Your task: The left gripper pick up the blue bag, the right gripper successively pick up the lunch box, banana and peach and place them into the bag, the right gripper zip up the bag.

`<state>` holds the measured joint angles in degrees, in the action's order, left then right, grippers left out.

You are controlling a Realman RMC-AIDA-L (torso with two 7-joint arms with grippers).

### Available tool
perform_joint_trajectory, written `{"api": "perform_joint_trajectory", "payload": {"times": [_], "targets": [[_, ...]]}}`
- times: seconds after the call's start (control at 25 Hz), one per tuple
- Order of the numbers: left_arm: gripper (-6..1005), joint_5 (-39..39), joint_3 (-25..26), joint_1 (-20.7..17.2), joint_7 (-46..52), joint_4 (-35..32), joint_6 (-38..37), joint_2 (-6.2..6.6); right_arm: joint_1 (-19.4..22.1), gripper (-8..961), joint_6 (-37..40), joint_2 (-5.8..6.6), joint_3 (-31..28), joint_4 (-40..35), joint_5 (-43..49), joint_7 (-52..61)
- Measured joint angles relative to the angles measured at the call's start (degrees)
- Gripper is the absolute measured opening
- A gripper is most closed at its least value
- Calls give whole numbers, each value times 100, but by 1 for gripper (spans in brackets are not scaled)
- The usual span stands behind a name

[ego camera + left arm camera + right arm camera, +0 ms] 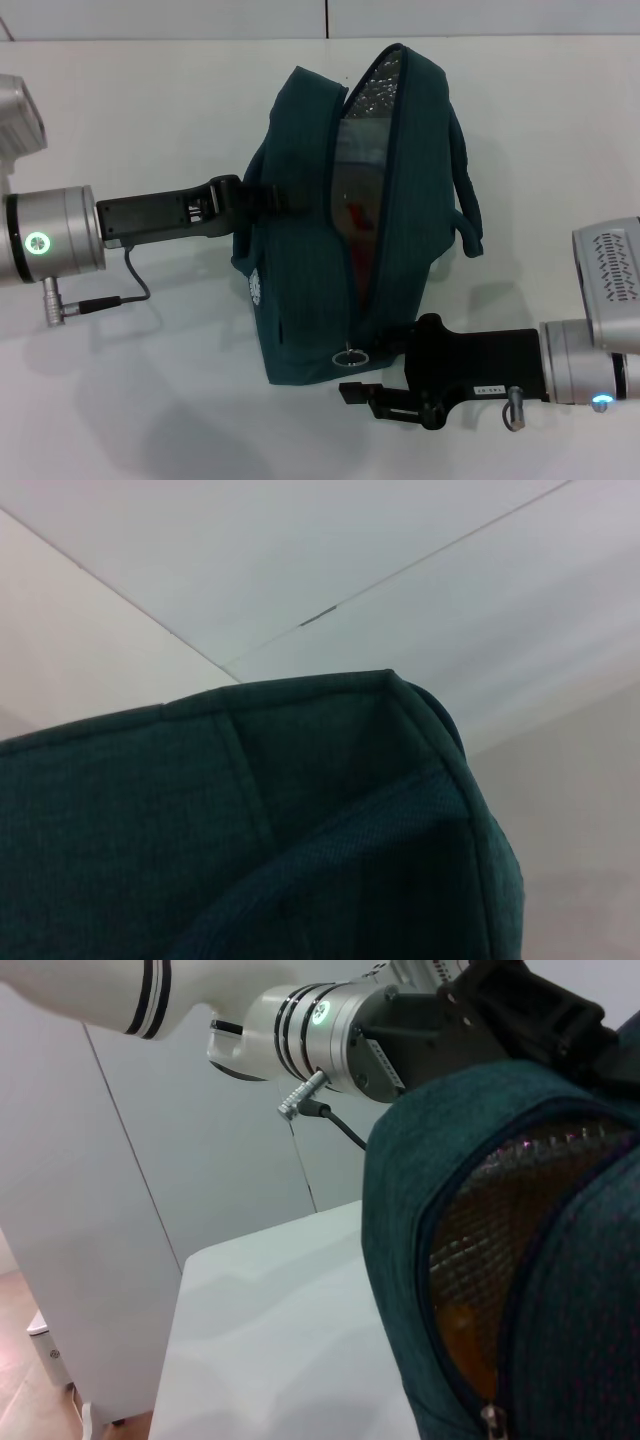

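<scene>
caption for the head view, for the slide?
Left gripper holds the blue bag by a handle; right gripper sits beside the ring zipper pull, zip mostly open.

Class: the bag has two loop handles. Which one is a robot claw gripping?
The handle on the robot's left side of the blue bag, held by the left claw. The other handle hangs free.

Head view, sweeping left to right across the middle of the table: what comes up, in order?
Left arm's silver wrist with green ring light → left gripper, at the bag's side → blue bag, held up with its top open → metal ring zipper pull → right gripper near the bag's base → right arm's silver wrist.
</scene>
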<state>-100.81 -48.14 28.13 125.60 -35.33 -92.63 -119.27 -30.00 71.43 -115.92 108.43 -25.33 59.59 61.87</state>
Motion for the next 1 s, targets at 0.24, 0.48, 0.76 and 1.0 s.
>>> {"api": "perform_joint_trajectory", "payload": {"times": [0.24, 0.48, 0.76, 1.0], "targets": [[34, 0, 20, -6, 0, 0, 0, 0, 17, 391, 21, 2, -13, -37, -1, -20], [33, -1, 68, -9, 0, 0, -7, 0, 21, 338, 40, 12, -15, -42, -1, -69], [34, -1, 68, -10, 0, 0, -9, 0, 56, 249, 46, 10, -77, -45, 0, -89], [33, 0, 68, -9, 0, 0, -9, 0, 73, 175, 87, 8, -78, -59, 0, -177]]}}
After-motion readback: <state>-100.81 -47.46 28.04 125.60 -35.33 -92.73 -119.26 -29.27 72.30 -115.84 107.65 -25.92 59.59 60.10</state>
